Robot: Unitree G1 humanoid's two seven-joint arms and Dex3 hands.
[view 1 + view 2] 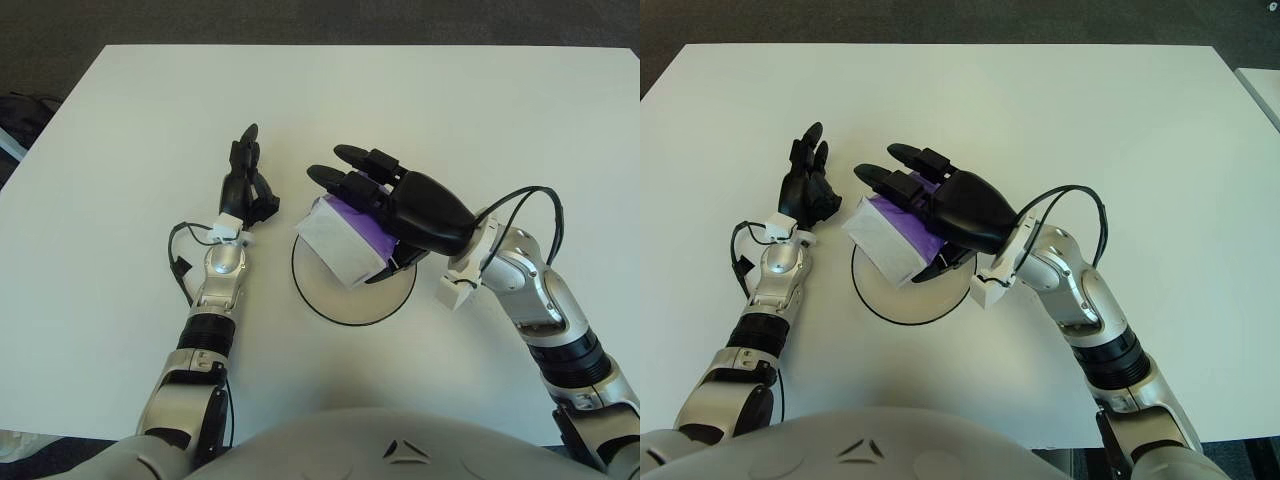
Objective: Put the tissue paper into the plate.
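A purple and white tissue pack (345,235) sits over the back part of a white plate with a dark rim (352,296), tilted. My right hand (395,200) lies over the pack's right side, fingers stretched out over its top and thumb under its near edge; it also shows in the right eye view (940,195). I cannot tell whether the pack touches the plate. My left hand (247,180) shows left of the plate, fingers relaxed and pointing away, holding nothing.
The white table (480,110) spreads around the plate. Its left edge meets a dark floor, with a dark object (20,115) at the far left. A black cable (520,200) loops off my right wrist.
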